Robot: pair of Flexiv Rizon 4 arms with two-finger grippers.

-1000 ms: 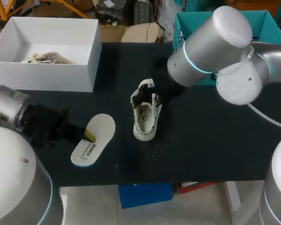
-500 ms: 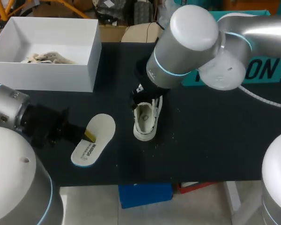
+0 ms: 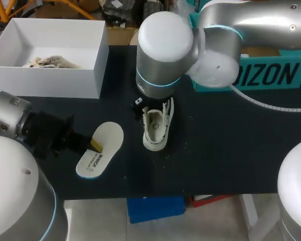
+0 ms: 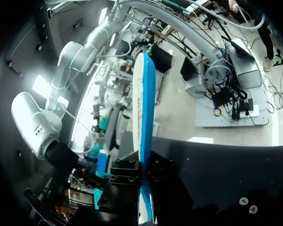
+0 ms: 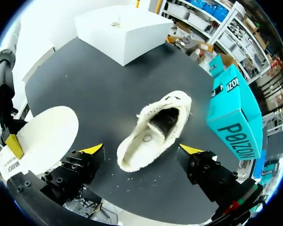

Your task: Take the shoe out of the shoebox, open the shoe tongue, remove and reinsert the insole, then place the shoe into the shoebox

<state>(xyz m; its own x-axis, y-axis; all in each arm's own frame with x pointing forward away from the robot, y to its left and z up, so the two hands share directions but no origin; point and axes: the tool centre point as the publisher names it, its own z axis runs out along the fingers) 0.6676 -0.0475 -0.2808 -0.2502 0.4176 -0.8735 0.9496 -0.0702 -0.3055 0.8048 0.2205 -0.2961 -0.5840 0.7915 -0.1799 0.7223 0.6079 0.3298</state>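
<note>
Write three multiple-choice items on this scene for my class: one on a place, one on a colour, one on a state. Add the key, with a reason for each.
1. Where is the shoe?
A. in the shoebox
B. on the table
C. in the left gripper

2. What colour is the table top?
A. white
B. teal
C. black

3. How is the right gripper?
A. open, a finger each side of the shoe
B. shut on the shoe
C. shut on the insole

Key:
1 B, it stands on the table, outside the shoebox.
2 C, the top is black.
3 A, both yellow tips stand clear of the shoe; the left gripper holds the insole.
</note>
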